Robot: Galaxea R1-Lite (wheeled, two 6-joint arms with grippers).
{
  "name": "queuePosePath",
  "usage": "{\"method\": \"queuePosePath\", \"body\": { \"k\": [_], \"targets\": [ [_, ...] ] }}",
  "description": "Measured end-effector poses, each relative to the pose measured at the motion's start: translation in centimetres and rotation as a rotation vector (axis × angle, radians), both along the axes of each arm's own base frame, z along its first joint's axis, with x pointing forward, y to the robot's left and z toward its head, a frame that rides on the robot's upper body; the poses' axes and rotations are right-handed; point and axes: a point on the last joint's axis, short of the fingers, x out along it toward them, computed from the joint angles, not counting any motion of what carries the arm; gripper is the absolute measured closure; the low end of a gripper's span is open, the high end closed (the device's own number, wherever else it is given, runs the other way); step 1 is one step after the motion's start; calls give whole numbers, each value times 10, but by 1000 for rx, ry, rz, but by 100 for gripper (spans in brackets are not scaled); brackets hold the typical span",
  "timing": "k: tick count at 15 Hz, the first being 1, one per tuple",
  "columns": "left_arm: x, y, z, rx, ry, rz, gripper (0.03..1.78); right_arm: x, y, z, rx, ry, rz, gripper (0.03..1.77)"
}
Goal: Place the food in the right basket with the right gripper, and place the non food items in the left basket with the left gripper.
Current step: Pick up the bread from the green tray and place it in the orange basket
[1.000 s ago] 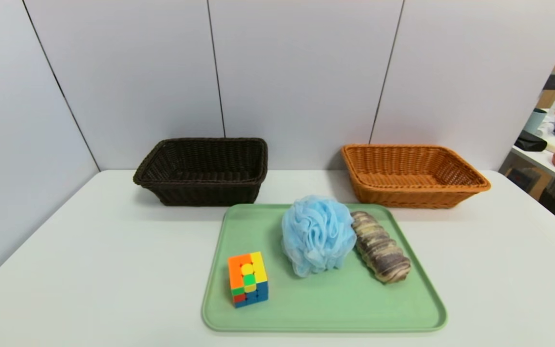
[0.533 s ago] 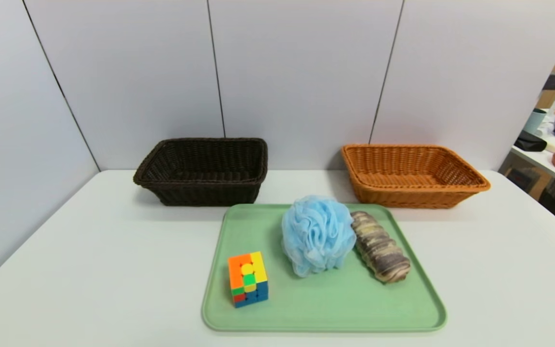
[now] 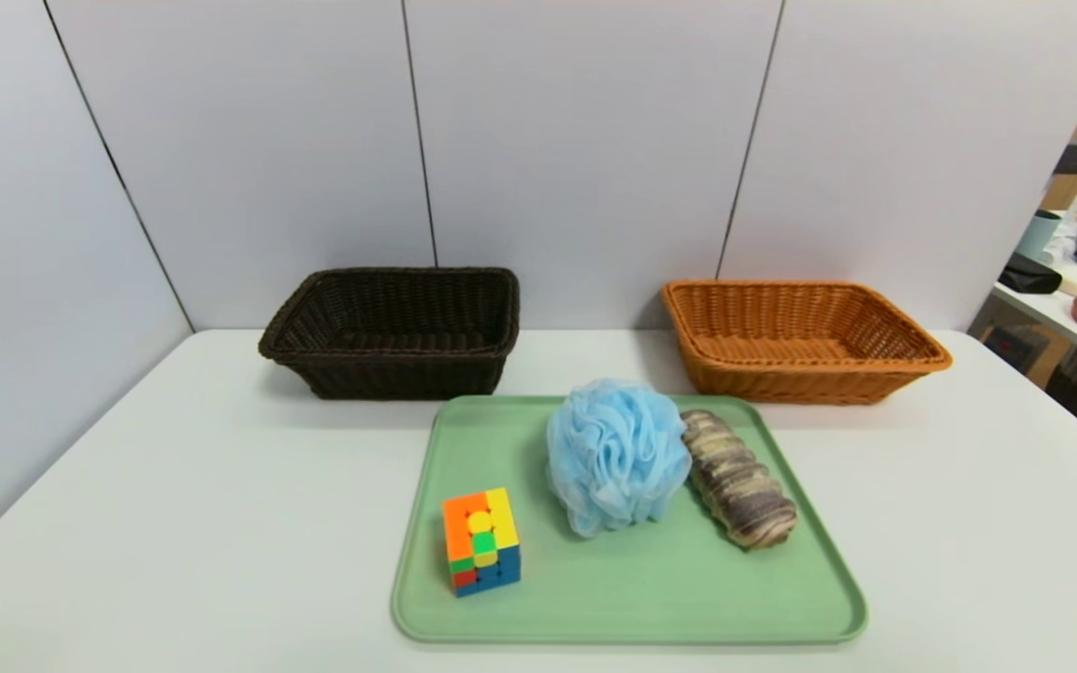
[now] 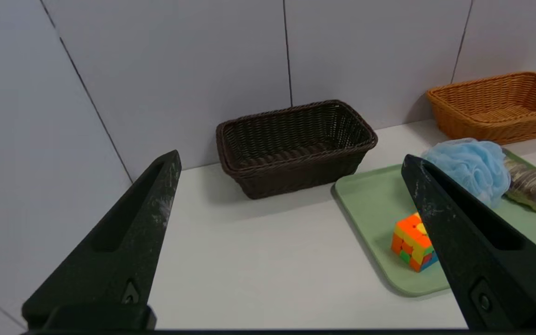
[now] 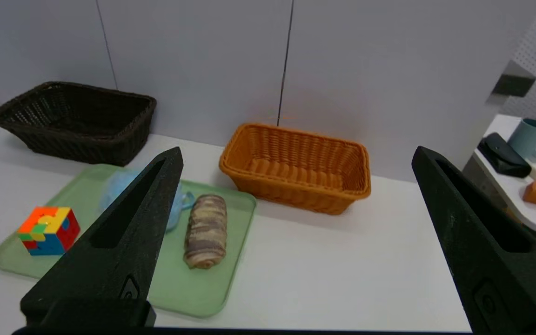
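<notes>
Green plastic tray (image 3: pixel 810 598) is sitting on the white bench (image 3: pixel 174 523), carrying all three things to be sorted, and nothing on it has moved over the last second: the head view is showing the same layout as a second ago, with neither arm entering it. The striped bread roll (image 3: pixel 739 491) is lying along the tray's right side, touching the fluffy blue bath puff (image 3: pixel 615 455) beside it, and the puzzle cube (image 3: pixel 481 540) is standing apart near the tray's front left. Behind the tray, the dark brown basket (image 3: pixel 389 327) on the left and the orange basket (image 3: pixel 884 365) on the right are both sitting empty. The left tool (image 4: pixel 289 232) is rising well back from the tray on its own side, its two black fingers spread wide and holding nothing. The right tool (image 5: pixel 296 237) is rising likewise on the right, fingers wide apart and empty, the roll and orange basket in front of it. With no item shifting, the sorting appears not yet begun; all three items are waiting for their first pick.
</notes>
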Motion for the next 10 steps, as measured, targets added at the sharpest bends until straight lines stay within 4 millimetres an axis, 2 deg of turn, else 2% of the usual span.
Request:
{"method": "queuePosePath", "body": {
  "k": [2, 4, 6, 10],
  "targets": [
    [31, 0, 20, 6, 58, -11, 12, 29, 1, 32, -5, 22, 31, 10],
    [61, 0, 26, 18, 128, -2, 12, 63, 2, 51, -6, 77, 62, 10],
    [91, -1, 28, 42, 193, -7, 12, 102, 8, 52, -5, 204, 112, 10],
    [142, -14, 25, 57, 319, -62, 12, 175, 39, 30, -54, 447, 182, 10]
  ]
}}
